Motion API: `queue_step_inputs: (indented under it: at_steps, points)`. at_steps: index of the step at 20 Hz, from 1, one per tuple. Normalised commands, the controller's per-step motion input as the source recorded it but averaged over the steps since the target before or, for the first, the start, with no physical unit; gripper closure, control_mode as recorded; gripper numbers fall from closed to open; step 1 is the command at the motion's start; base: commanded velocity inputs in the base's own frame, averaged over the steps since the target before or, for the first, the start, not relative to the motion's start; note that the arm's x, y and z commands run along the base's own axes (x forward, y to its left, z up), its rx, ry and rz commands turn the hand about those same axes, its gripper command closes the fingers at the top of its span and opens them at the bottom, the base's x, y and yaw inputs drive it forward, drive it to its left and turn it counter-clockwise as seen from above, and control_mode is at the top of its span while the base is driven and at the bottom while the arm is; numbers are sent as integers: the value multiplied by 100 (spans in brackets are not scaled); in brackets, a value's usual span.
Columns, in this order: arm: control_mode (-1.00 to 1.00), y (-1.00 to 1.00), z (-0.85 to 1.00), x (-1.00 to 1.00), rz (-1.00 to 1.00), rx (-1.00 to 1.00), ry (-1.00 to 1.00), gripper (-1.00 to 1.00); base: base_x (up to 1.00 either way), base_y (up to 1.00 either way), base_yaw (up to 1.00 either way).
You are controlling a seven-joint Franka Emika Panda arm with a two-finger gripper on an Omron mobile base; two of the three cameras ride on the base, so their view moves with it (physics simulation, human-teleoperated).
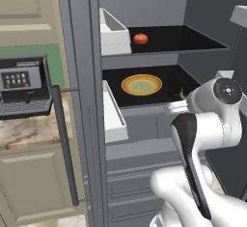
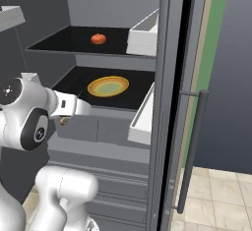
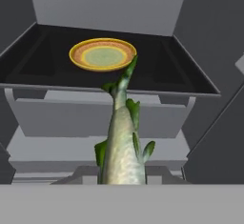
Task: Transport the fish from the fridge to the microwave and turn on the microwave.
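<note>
The fish (image 3: 121, 142), slim and greenish-grey with green fins, hangs in the air in front of the open fridge (image 1: 91, 76), tail pointing at the middle shelf. My gripper (image 2: 65, 119) is shut on it just outside that shelf's front edge, with the fingers showing on either side of the fish in the hand view. A green tip of the fish (image 1: 182, 94) peeks past my white arm. The microwave is out of view.
A yellow plate (image 3: 103, 54) lies on the black middle shelf (image 3: 43, 70) and a red tomato (image 1: 140, 38) on the shelf above. White door bins (image 1: 113, 33) hang on the open door, which has a dark bar handle (image 1: 65, 144). A small black appliance (image 1: 21, 88) sits on the counter at left.
</note>
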Motion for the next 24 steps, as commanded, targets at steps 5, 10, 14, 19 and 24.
queue_step_inputs:
  at_steps: [5, 10, 14, 19, 24]
  points:
    - [-100, 0, 0, 0, 0, 0, 0, 100, 0, 0, 0]
    - [-100, 0, 0, 0, 0, 0, 0, 100, 0, 0, 0]
    - [100, 0, 0, 0, 0, 0, 0, 100, -11, 0, 0]
    - [100, 0, 0, 0, 0, 0, 0, 100, -36, 0, 0]
    - [100, 0, 0, 0, 0, 0, 0, 100, -54, 0, 0]
